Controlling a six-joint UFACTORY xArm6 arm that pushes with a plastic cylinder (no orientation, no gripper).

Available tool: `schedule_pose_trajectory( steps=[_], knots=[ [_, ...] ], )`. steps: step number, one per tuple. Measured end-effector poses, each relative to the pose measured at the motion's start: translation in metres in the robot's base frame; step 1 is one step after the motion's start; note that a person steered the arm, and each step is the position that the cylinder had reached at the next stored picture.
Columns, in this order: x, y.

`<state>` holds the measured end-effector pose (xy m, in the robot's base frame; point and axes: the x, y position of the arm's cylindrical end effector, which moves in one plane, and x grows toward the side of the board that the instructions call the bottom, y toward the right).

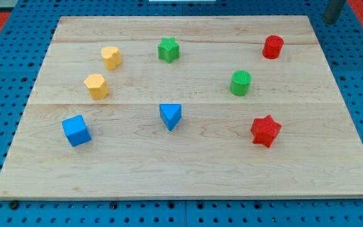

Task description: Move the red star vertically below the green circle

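**Red star low on the right, tip off the board**

The red star [266, 130] is a chunky, ribbed block with stubby points, bright red on top and darker down its sides. It sits on the wooden bench [188, 170] toward the view's right, lower half, standing free of every other block. The green circle [241, 82] lies above it and slightly to the view's left, well apart; the star is below it but offset a little to the right.

A red cylinder [272, 46] stands near the top right. A green star [168, 49] is at top centre. Two yellow blocks sit on the left: a heart-like one [111, 57] above a hexagon-like one [96, 86]. A blue cube [76, 130] is at lower left, and a blue triangle [170, 116] sits near the middle.

The dark rod shows only at the view's top right corner, beyond the bench's edge; my tip [330, 21] is far from all blocks, nearest the red cylinder. There are no fingers on this arm, so nothing is held.
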<state>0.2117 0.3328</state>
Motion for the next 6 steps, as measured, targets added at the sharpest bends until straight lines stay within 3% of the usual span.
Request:
schedule_pose_trajectory(
  steps=[1, 2, 5, 6],
  knots=[
    [0.065, -0.011],
    [0.169, -0.032],
    [0.204, -0.075],
    [0.273, -0.167]
  ],
)
